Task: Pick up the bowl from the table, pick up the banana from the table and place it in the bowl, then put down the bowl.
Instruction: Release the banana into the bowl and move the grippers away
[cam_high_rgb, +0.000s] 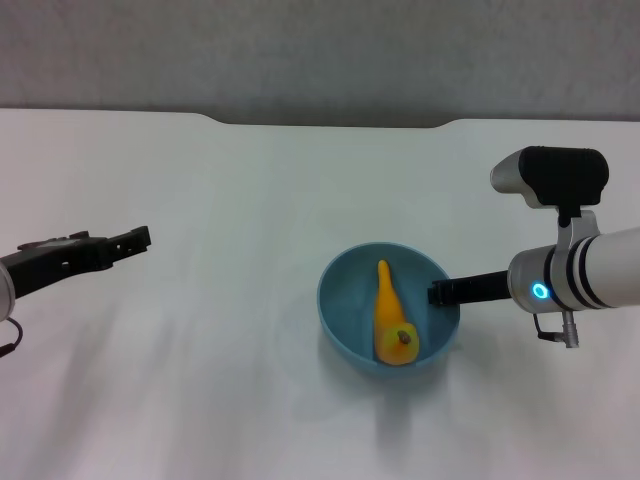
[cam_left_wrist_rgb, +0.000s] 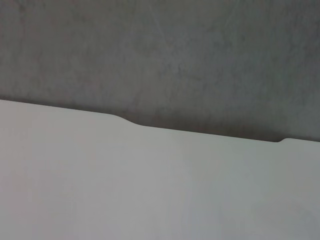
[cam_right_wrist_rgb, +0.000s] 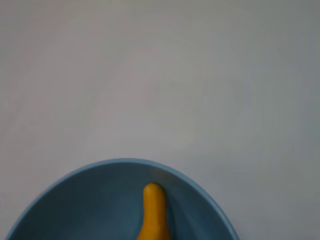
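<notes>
The light-blue bowl (cam_high_rgb: 345, 320) is at the middle right of the white table (cam_high_rgb: 230, 200). The orange-yellow banana (cam_high_rgb: 386, 310) lies inside it, dark tip toward me. My right gripper (cam_high_rgb: 440, 291) comes in from the right and is shut on the bowl's right rim. Whether the bowl touches the table I cannot tell. The right wrist view shows the bowl (cam_right_wrist_rgb: 85, 200) and the banana's end (cam_right_wrist_rgb: 154, 205) from over the rim. My left gripper (cam_high_rgb: 138, 240) is open and empty over the table at the far left, well away from the bowl.
The table's far edge has a shallow notch (cam_high_rgb: 330, 124), also in the left wrist view (cam_left_wrist_rgb: 200, 131), with a grey wall (cam_left_wrist_rgb: 160, 55) behind it. Bare tabletop (cam_high_rgb: 220, 330) lies between the left gripper and the bowl.
</notes>
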